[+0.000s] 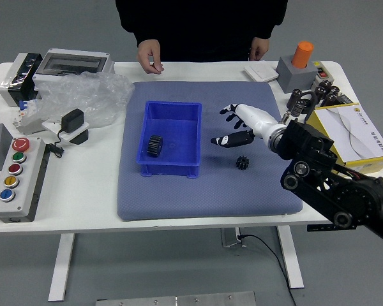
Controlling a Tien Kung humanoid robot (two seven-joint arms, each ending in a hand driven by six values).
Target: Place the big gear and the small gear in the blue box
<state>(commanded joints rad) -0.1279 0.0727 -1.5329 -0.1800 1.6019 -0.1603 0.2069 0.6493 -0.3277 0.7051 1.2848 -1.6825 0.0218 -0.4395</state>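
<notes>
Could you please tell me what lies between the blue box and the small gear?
The head view shows a strip of blue-grey mat between the blue box and the small gear.

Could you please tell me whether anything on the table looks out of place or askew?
The big gear lies on its side near the blue box's left wall, slightly askew, but nothing looks spilled or damaged.
</notes>
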